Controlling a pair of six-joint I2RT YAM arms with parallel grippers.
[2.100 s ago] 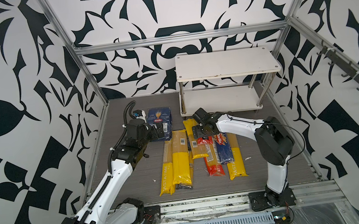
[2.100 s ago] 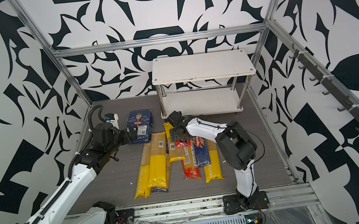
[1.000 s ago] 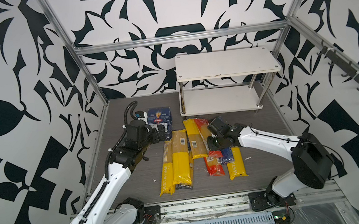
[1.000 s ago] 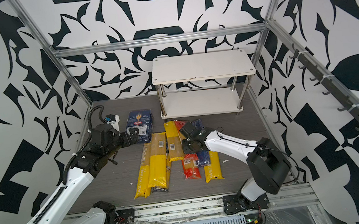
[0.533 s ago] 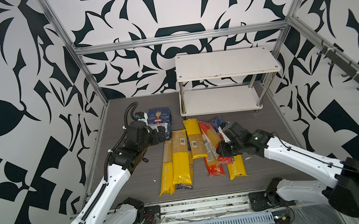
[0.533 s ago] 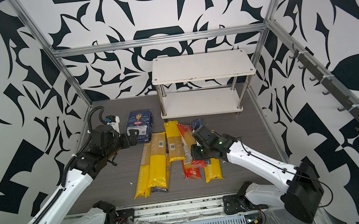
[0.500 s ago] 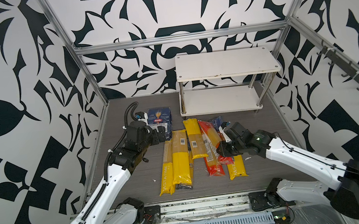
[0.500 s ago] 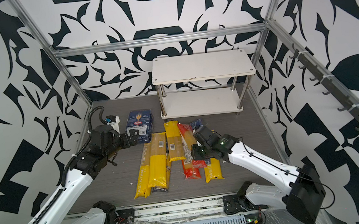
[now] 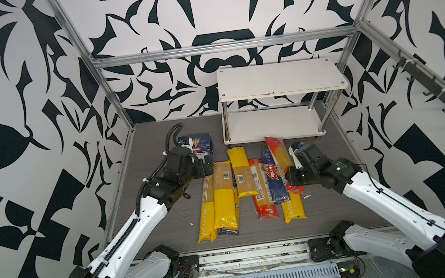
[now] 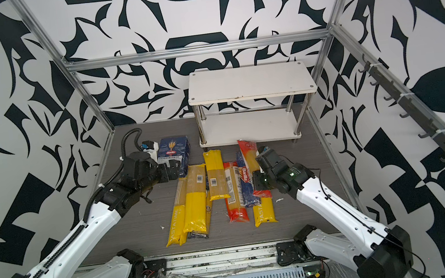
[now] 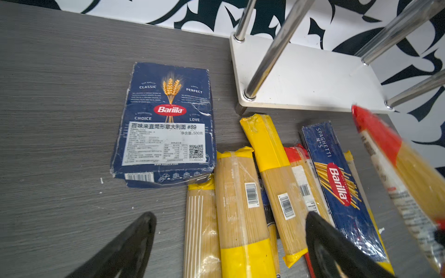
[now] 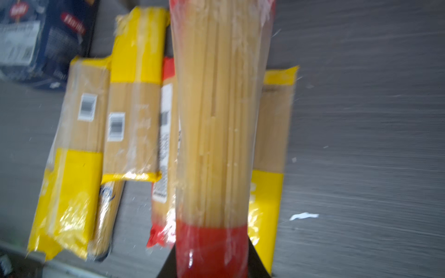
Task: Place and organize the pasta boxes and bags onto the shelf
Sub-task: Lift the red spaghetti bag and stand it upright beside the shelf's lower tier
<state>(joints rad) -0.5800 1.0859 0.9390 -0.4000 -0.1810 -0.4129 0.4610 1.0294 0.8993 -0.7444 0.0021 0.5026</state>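
My right gripper is shut on the red end of a clear spaghetti bag. The bag is lifted and tilts toward the shelf, both of whose white boards are bare. Below it lie the narrow Barilla spaghetti box, another red-ended bag and several yellow-ended bags. My left gripper is open and holds nothing, high above the table by the yellow bags' far ends, just short of the wide Barilla box.
The shelf's chrome posts stand close behind the pile. Aluminium frame uprights and patterned walls close in the grey floor. A rail with hooks runs along the right wall. Small white scraps lie on the floor.
My right gripper has closed on the red-ended bag, raised it off the pile and swung right, its arm turning outward. My left gripper has stayed open in about the same place.
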